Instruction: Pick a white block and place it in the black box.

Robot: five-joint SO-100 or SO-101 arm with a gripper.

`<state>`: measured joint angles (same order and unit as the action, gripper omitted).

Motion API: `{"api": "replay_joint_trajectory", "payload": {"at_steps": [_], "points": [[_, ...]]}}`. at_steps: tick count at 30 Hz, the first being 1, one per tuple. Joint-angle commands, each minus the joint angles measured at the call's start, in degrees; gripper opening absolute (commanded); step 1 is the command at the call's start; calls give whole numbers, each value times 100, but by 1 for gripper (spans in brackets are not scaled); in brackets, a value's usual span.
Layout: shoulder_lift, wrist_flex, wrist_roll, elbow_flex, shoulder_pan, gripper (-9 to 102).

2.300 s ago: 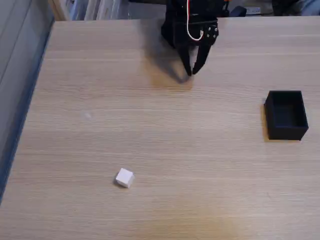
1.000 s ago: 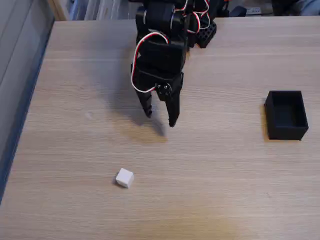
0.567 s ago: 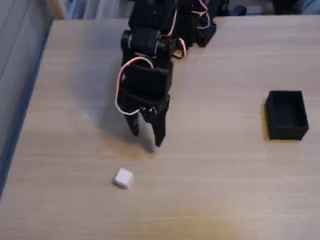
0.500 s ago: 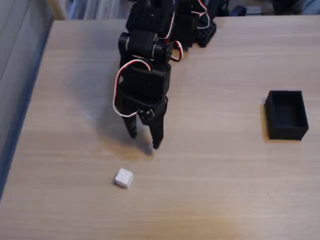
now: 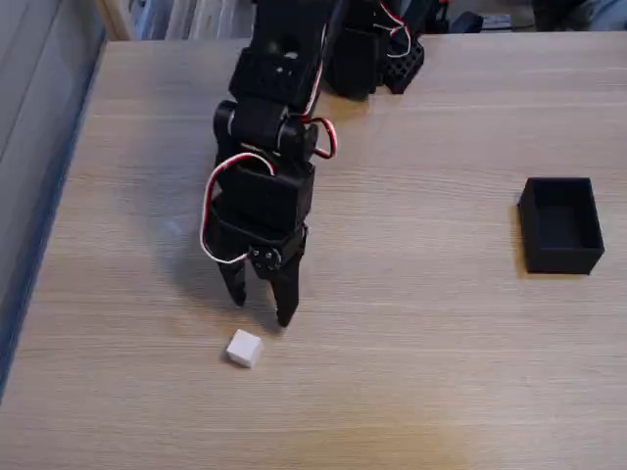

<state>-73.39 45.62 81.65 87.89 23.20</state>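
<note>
One white block lies on the wooden tabletop toward the near edge, left of centre in the fixed view; one black box stands open-topped well apart at the right side; one black arm with red and white wires reaches from the far edge toward the camera, bent downward; its end effector points down just beyond the block, apart from it, its two fingers spread with a clear gap and nothing between them.
</note>
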Motion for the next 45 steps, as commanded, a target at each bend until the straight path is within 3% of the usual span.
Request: {"api": "replay_joint_trajectory", "payload": {"at_steps": [1,33,36,41,45], "points": [[88,-26,44,-439,35,27],[1230,237,18,-1854,79,25],[1239,237,44,-1854,70,21],[1239,255,0,-1854,44,1],[1222,325,53,-1854,26,0]]}}
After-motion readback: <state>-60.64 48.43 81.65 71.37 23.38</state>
